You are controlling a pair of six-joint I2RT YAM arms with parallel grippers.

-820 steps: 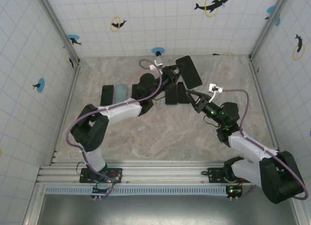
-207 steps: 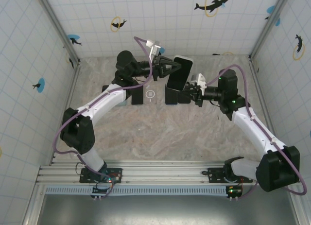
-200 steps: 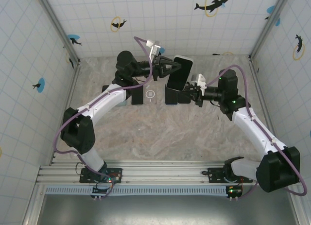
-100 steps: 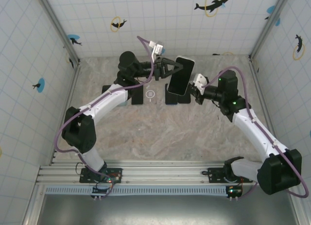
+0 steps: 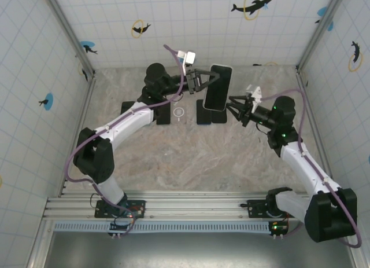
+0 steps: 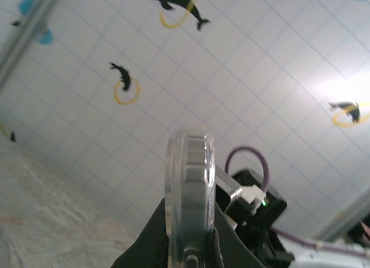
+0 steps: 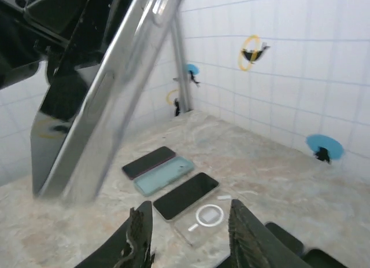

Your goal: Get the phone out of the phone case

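A black phone (image 5: 218,87) in its clear phone case (image 6: 189,181) is held up above the table, nearly upright. My left gripper (image 5: 203,82) is shut on the cased phone from its left side. In the left wrist view the case stands edge-on between the black fingers (image 6: 151,233). My right gripper (image 5: 235,108) is open just right of the phone's lower end, with nothing in it. In the right wrist view the cased phone (image 7: 110,100) slants across the upper left, ahead of the spread fingertips (image 7: 140,230), apart from them.
On the table below lie a dark phone (image 7: 149,162), a teal case (image 7: 163,175), a black phone in a clear case (image 7: 186,196) and an empty clear case with a white ring (image 7: 209,215). Two more dark phones (image 5: 210,114) lie under the held one. Tiled walls enclose the table.
The right gripper was at the phone's lower end; it has opened and is now just right of it. The left gripper has lifted the cased phone more upright.
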